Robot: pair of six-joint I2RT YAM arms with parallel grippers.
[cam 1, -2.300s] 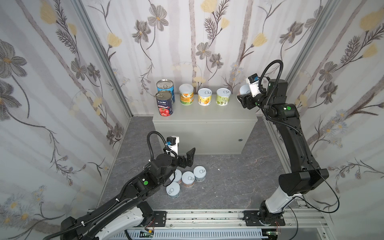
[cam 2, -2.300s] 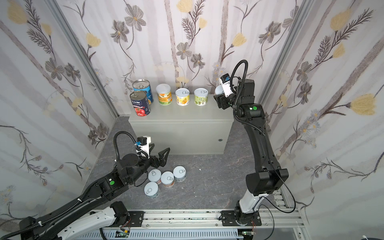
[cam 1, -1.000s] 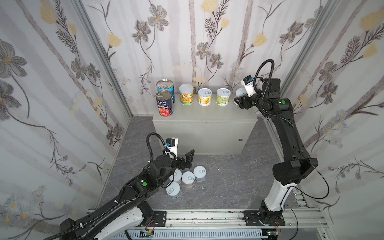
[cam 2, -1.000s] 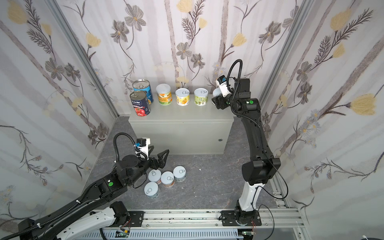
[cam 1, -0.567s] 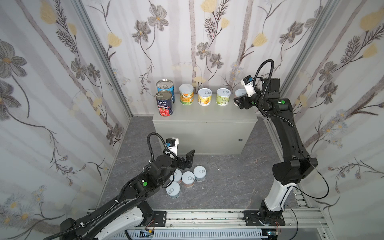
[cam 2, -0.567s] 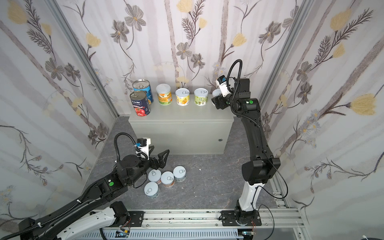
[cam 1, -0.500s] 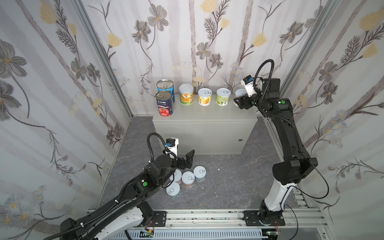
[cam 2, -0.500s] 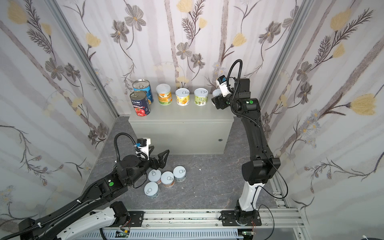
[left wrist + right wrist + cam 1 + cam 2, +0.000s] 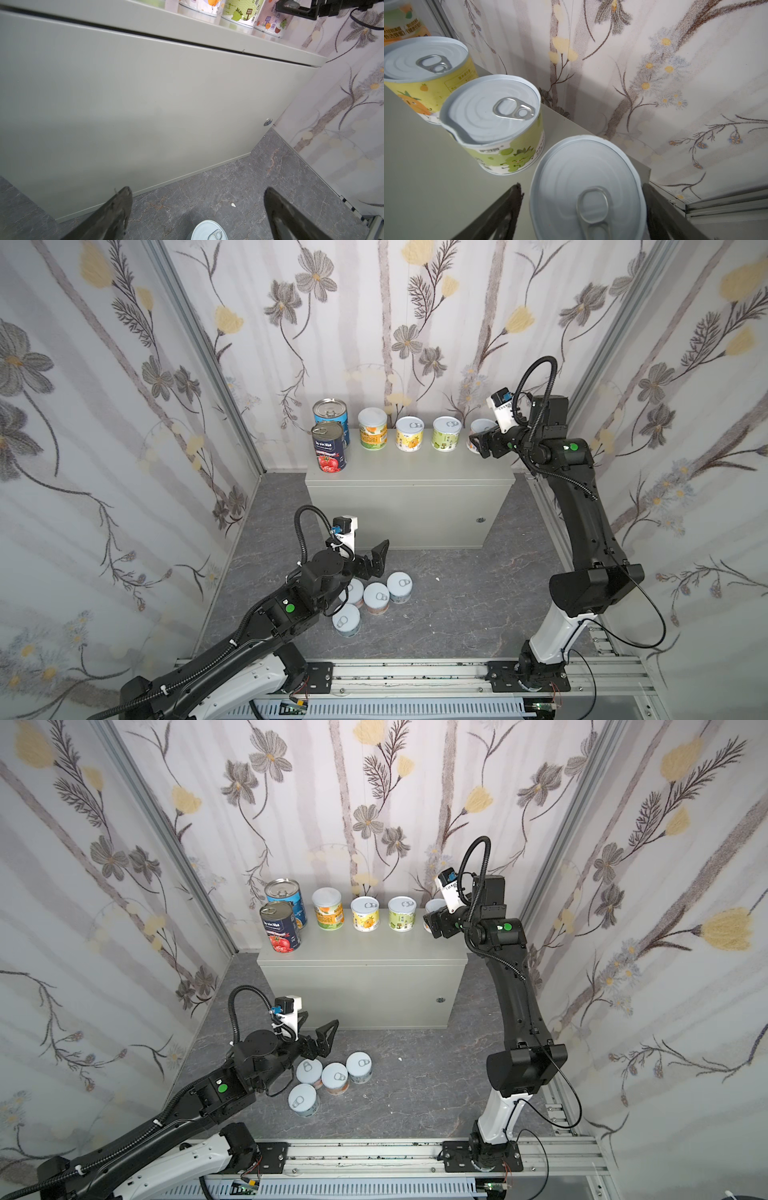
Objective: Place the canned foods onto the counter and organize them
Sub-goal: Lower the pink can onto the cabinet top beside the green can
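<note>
near: 4 short pale-lidded cans (image 9: 376, 597) stand upright in a tight cluster on the dark marbled floor (image 9: 457, 593), just in front of the table. these are what is left to move. the left claw (image 9: 197, 193) hangs over the cluster, jaws wide and empty. the left wrist view shows 1 lid (image 9: 207, 230) below and between its fingers, untouched.

middle: the table (image 9: 415, 472) is a light-grey box with a round lock (image 9: 480, 519) on its front. no can stands on the near strip of its top.

far: 6 cans stand on the table. at far left the navy tomato can (image 9: 330, 448) stands just in front of the blue can (image 9: 330, 414). to their right, along the far edge, a row runs left to right: orange-label can (image 9: 372, 429), yellow-label can (image 9: 409, 434), green-label can (image 9: 446, 434) and purple-label can (image 9: 583, 166). the right claw (image 9: 581, 187) brackets this last can with jaws parted. the right wrist view shows a gap between 1 finger (image 9: 508, 199) and the can wall, and the can rests on the table top, so it reads as set down, not carried.

judged progress: 6 of 10 placed, 4 to go.
</note>
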